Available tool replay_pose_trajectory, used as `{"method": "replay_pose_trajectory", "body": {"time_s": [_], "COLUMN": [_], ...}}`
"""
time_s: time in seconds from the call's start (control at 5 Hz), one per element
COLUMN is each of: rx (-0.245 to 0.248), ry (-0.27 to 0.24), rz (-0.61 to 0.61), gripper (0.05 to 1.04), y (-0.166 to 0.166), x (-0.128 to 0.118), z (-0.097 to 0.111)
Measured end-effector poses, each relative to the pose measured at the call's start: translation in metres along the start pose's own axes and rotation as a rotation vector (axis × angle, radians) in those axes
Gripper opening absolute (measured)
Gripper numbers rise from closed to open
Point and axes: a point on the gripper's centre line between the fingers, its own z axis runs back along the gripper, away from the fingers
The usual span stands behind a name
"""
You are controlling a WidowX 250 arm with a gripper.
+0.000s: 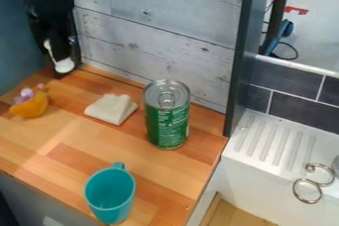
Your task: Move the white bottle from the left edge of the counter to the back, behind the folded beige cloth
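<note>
The black gripper [58, 54] hangs at the upper left, in the back corner above the wooden counter, with a whitish, rounded piece [63, 65] at its lower end; whether it grips this cannot be made out. Below and left of it lies an orange toy [29, 106] with purple and pink bits on top. A folded off-white cloth [111, 108] rests to the right of the toy. Further right, a green can [167, 121] with a silver lid stands upright. Near the front edge stands a teal cup [110, 194], its opening upward and its handle toward the back.
The wooden counter [73, 143] is bounded by a grey plank wall [159, 17] behind and a blue-grey panel at left. A dark upright post [240, 56] separates it from a white ribbed drainboard [278, 143] with curled metal pieces [308, 190] at the right.
</note>
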Motion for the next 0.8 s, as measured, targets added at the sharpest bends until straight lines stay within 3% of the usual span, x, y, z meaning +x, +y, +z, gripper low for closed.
{"method": "replay_pose_trajectory", "body": {"time_s": [0.2, 0.6, 0.8], "rx": [-0.007, 0.000, 0.001], "ry": [0.030, 0.056, 0.097], "rz": [-0.003, 0.018, 0.035], "gripper": [0.595, 0.595, 0.595], "y": [-0.002, -0.005, 0.000], "x": [0.016, 0.041, 0.042], "z": [-0.026, -0.048, -0.062]}}
